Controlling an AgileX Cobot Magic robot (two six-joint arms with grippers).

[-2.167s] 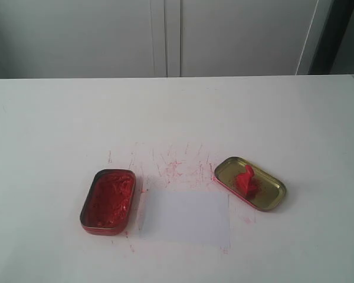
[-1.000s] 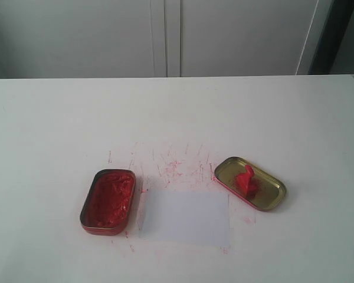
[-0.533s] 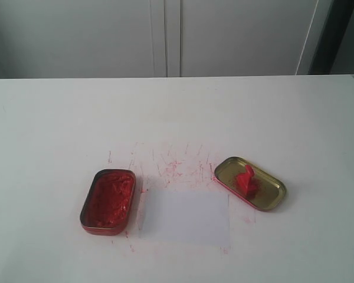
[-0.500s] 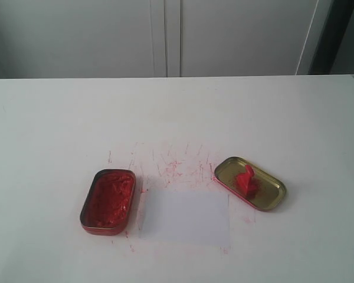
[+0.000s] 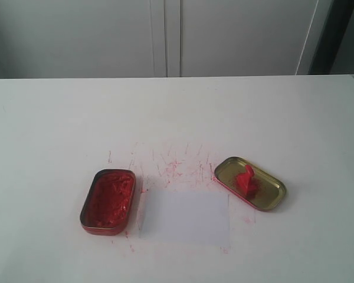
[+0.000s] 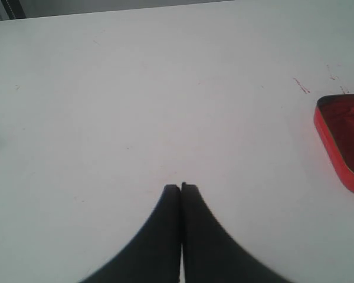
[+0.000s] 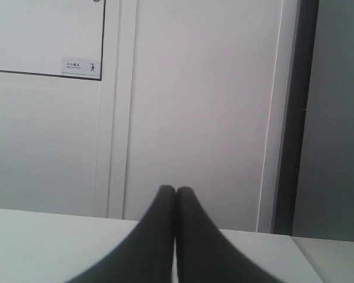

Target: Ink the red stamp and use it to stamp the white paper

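The red stamp [image 5: 246, 179] lies in the gold tin lid [image 5: 272, 197] to the right of the middle of the white table. The white paper [image 5: 185, 216] lies flat between that lid and the tin of red ink paste [image 5: 108, 200]. Neither arm shows in the exterior view. My left gripper [image 6: 181, 187] is shut and empty above bare table, with a corner of the ink tin [image 6: 344, 141] off to one side. My right gripper [image 7: 176, 189] is shut and empty, pointing at the white cabinet doors beyond the table.
Red ink specks [image 5: 171, 164] mark the table behind the paper. White cabinet doors [image 5: 165, 35] stand behind the table's far edge, with a dark gap [image 5: 330, 35] at the right.
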